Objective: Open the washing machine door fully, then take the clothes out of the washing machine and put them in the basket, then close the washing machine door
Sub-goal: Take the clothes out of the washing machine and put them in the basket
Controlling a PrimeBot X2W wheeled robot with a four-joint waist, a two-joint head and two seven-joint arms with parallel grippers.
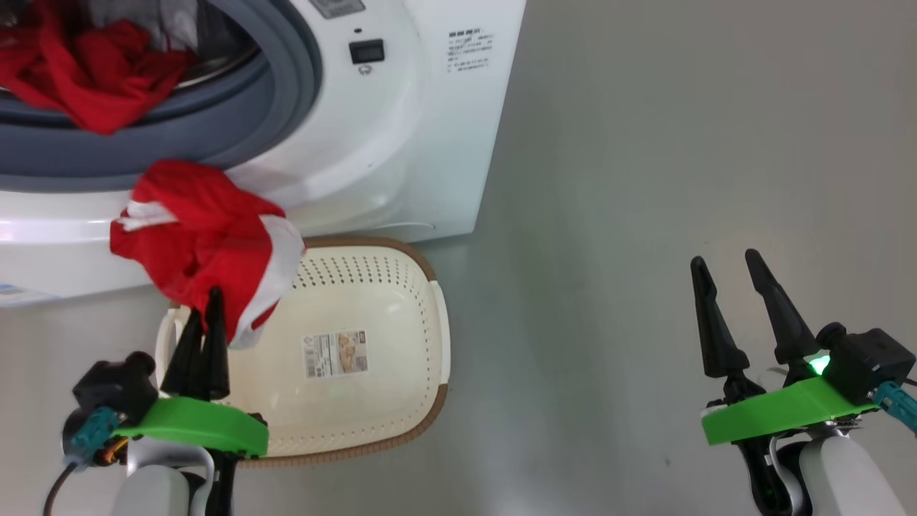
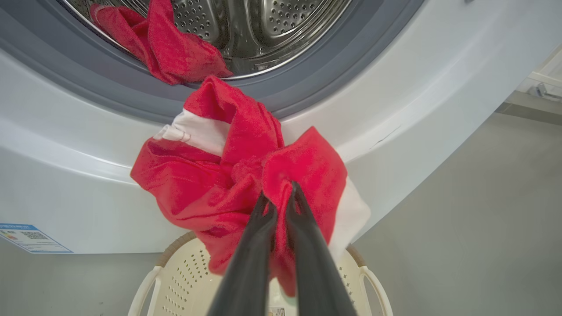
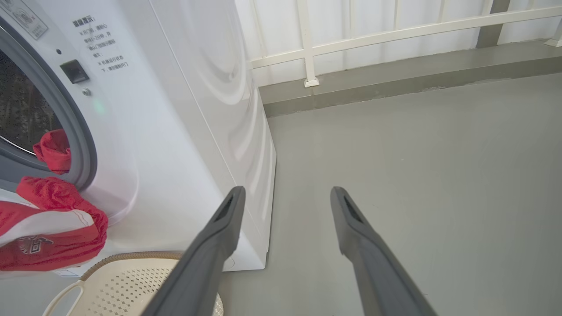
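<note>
Our left gripper (image 1: 204,301) pinches one red garment (image 1: 200,229) over the basket (image 1: 387,401), empty but for its sticker (image 1: 337,353); our right gripper (image 1: 723,258) hangs with jaws wide; more clothes (image 1: 93,64) lie in the washing machine (image 1: 430,143); we judge that unloading and door-closing remain; we cannot read the sticker or the machine's printed lines (image 1: 469,50).

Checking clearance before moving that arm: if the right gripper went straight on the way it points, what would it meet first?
Probably the grey floor, beside the washing machine's side panel. The open right gripper aims past that panel, though how closely is hard to judge.
</note>
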